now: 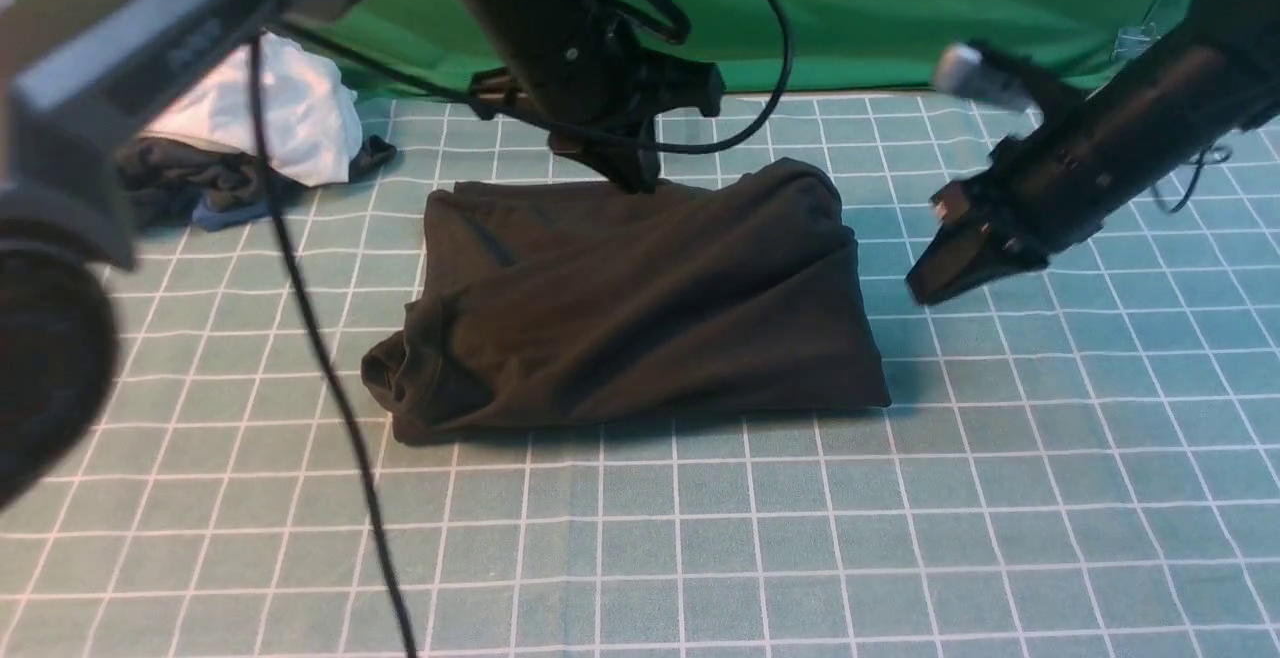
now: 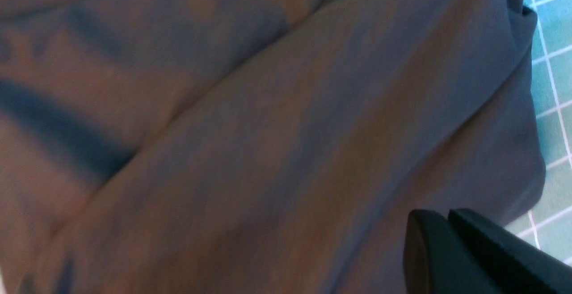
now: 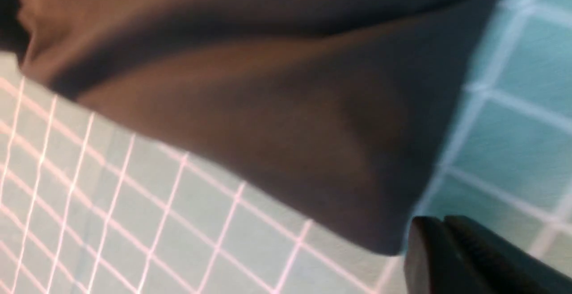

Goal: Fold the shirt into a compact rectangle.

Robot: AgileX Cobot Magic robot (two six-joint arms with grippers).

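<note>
The left gripper points down at the far middle, jaws together. The right gripper slants down leftward at right, closed and empty.

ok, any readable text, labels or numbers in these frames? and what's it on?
Grey camera housing, near left in the front view: a dark marking, too blurred to read.
Shirt: no print or label showing in any view.
Grid mat: white lines only, no numbers.
Nothing legible anywhere.
</note>
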